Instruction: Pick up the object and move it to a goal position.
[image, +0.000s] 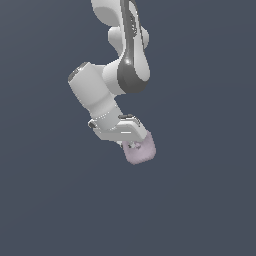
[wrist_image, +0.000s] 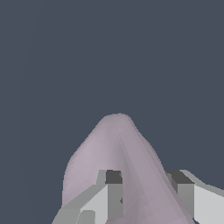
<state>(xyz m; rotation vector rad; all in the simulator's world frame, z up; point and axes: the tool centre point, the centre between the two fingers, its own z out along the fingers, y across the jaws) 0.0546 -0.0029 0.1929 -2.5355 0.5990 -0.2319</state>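
We're in the carry step: the pincer (image: 134, 145) is clamped on the one pale pink block (image: 140, 150), fingers (wrist_image: 110, 192) on either side of it. In the exterior view the block hangs at the pincer's 5 o'clock, tilted. No goal marker visible; next move is probably transport while keeping grip. One arm, one block.

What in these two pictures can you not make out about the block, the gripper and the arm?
- Exterior view: the gripper body covers the top of the pale pink block; its fingertips are too small to separate.
- Wrist view: the block is cut off by the frame edge.
- Exterior view: the arm runs off the frame.
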